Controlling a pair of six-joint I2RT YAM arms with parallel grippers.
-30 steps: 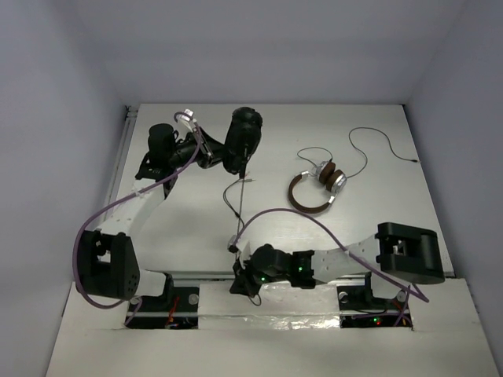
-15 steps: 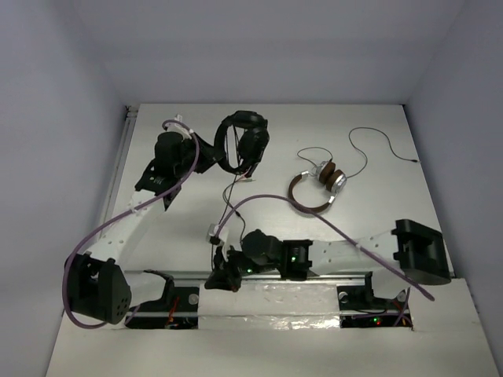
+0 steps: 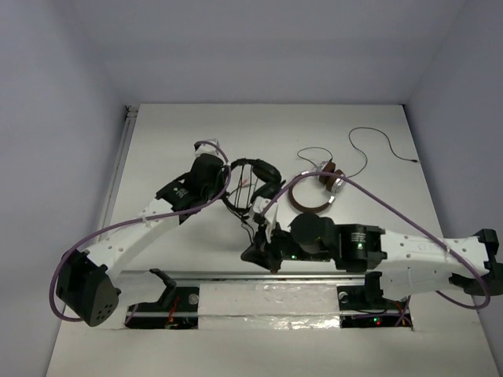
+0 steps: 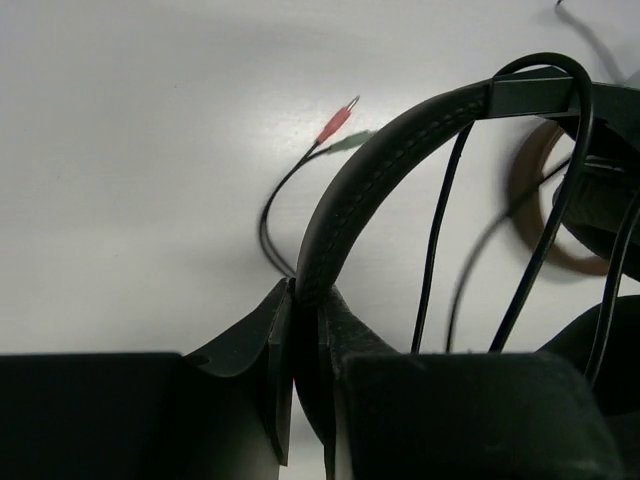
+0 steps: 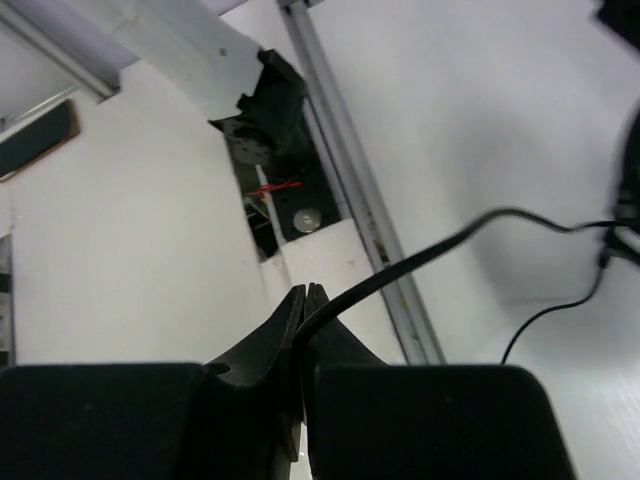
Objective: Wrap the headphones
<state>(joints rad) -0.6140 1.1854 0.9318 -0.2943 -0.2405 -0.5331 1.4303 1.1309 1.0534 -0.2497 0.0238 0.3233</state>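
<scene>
Near edge: a metal rail point(image 5: 345, 180) runs along the front of the white table point(image 3: 173, 141), just under my right wrist.
Right gripper: my right gripper point(image 5: 303, 300) is high over the table's near part, fingers pressed together with the thin black cable point(image 5: 440, 243) pinched between the tips.
Cable: from that pinch it runs away from me across the white surface toward the headphones point(image 3: 255, 174), with a slack bend along the way.
Left gripper: my left gripper point(image 4: 303, 300) reaches in from the left toward the middle of the table, clamped tight on the padded headband point(image 4: 400, 135), one finger on each face of it.
Task's thing: the headphones sit at the middle of the table at the end of my left arm, the headband arching away from my fingers and the earcups on the side toward my right arm; whether the cups touch the table I cannot tell.
Cable strands: several black strands cross the inside of the headband's arch.
Plugs: the plugs point(image 4: 335, 124), one pink and one green, lie side by side beyond the headband, over bare white surface.
Farther right: brown-banded headphones point(image 3: 308, 200) with silver cups rest on the table just beside the black pair.
Farthest: their thin wire point(image 3: 369, 149) loops toward the back right corner.
</scene>
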